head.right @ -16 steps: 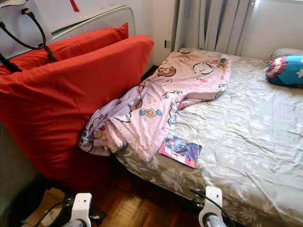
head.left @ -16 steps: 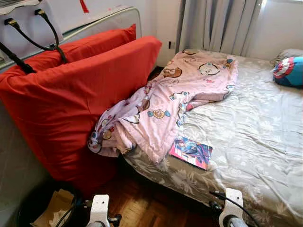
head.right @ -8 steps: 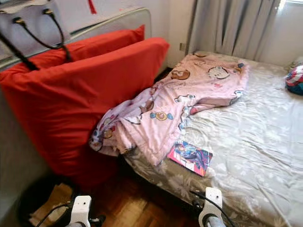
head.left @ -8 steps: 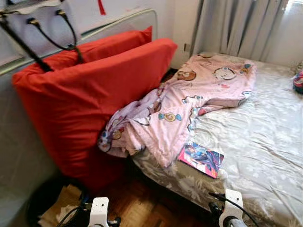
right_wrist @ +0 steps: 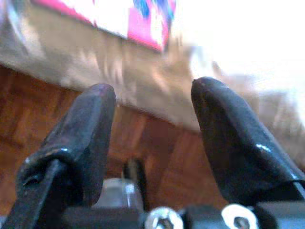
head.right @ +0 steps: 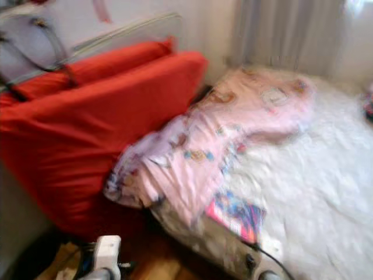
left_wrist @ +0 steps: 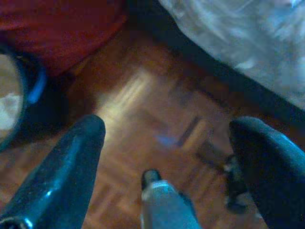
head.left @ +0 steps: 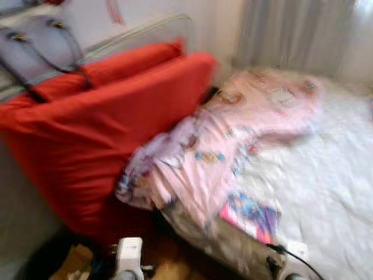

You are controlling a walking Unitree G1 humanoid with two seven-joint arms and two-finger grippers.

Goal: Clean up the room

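From the head, all is blurry. A pink blanket (head.left: 233,140) lies bunched on the bed (head.left: 326,192), sliding off against red cushions (head.left: 99,128). A bright book (head.left: 250,214) sits near the bed's edge.

The left gripper (left_wrist: 167,143) hangs over the wood floor (left_wrist: 143,114), jaws apart, holding nothing. A dark bin (left_wrist: 19,105) holds something pale.

The right gripper (right_wrist: 152,119) points at the bed's edge just under the book, jaws apart, likely to grab it.

Grey curtains (head.left: 291,32) hang behind the bed. A wooden parquet floor (left_wrist: 143,119) lies beside it. A pale wall (head.left: 151,14) rises behind the metal rail (head.left: 140,35).
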